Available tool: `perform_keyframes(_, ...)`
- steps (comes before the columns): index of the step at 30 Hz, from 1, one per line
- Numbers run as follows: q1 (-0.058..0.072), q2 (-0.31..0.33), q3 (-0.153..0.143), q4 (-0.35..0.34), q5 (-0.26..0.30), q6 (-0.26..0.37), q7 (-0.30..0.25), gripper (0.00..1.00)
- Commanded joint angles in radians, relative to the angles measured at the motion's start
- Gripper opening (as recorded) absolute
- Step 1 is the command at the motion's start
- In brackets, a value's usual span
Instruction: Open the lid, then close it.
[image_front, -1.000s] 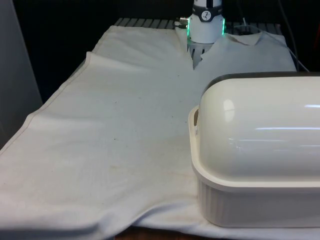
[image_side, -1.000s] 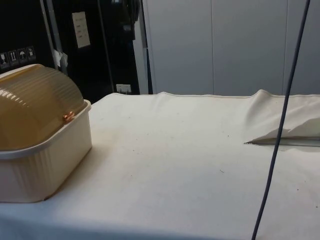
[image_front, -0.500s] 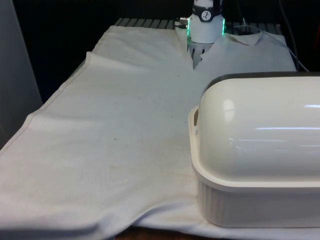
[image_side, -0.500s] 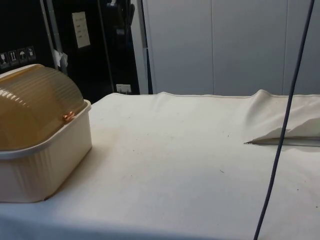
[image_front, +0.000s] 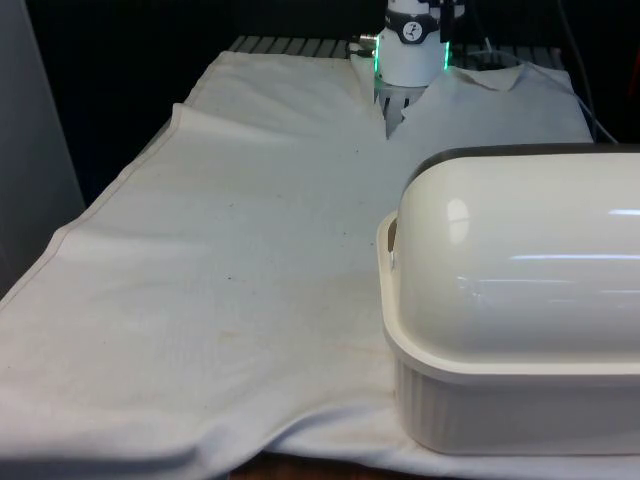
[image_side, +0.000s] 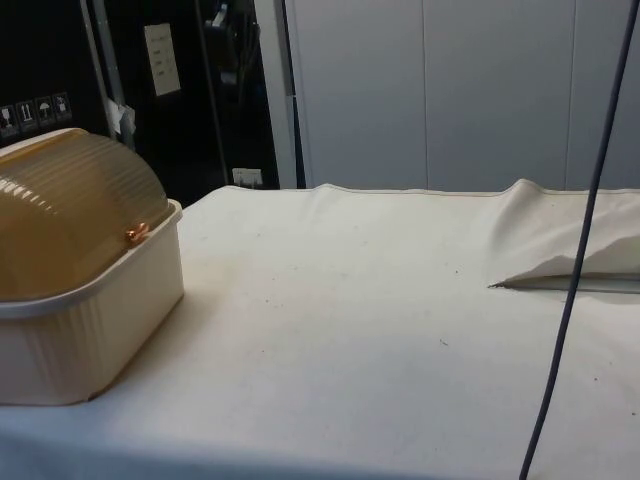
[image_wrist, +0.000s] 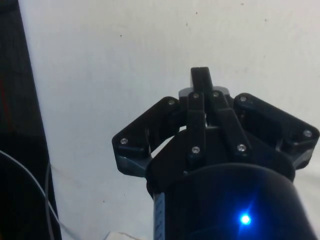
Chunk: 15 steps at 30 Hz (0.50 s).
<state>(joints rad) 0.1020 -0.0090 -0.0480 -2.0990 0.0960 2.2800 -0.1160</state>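
On the front view's left of the bread box (image_front: 510, 330) lay only bare white cloth (image_front: 240, 260). The box itself sat at the near corner on the front view's right, its domed lid (image_front: 520, 250) fully down on the ribbed base. In the side view the same lid (image_side: 70, 210) read amber and ribbed, rolled shut, with a copper pivot pin (image_side: 133, 234) at the box's end wall. To the right of the box there was open cloth, then a dark cable (image_side: 578, 270) hanging down well apart from the box.

My gripper (image_wrist: 201, 79) hung over plain cloth, judged well away from the box, fingers pressed together with nothing between them. The opening step was not yet begun.

To do it well I judged I had to come in at the lid's free long edge, not the pivot end. Then catch the lip or handle, which I could not make out here, and follow the dome's arc around the pin rather than pulling straight up, so the light base would not drag or tip. I also needed to keep the cable clear of the box.

Versus a second earlier: box and lid unchanged. The cable's upper part had swung further from the box, and a dark arm part above the box had shifted, so I was moving.
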Motion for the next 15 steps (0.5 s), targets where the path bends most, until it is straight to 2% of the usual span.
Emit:
perform_keyframes(1, 0.001, 0.001, 0.002, -0.005, 0.0, 0.01, -0.001, 0.0)
perform_keyframes(8, 0.006, 0.02, 0.02, -0.038, 0.018, 0.097, -0.018, 0.0)
perform_keyframes(9, 0.003, 0.018, 0.018, -0.032, 0.003, 0.077, -0.008, 0.0)
perform_keyframes(10, 0.006, 0.023, 0.022, -0.041, 0.018, 0.106, -0.019, 0.0)
perform_keyframes(15, 0.007, 0.045, 0.035, -0.053, 0.023, 0.16, -0.025, 0.0)
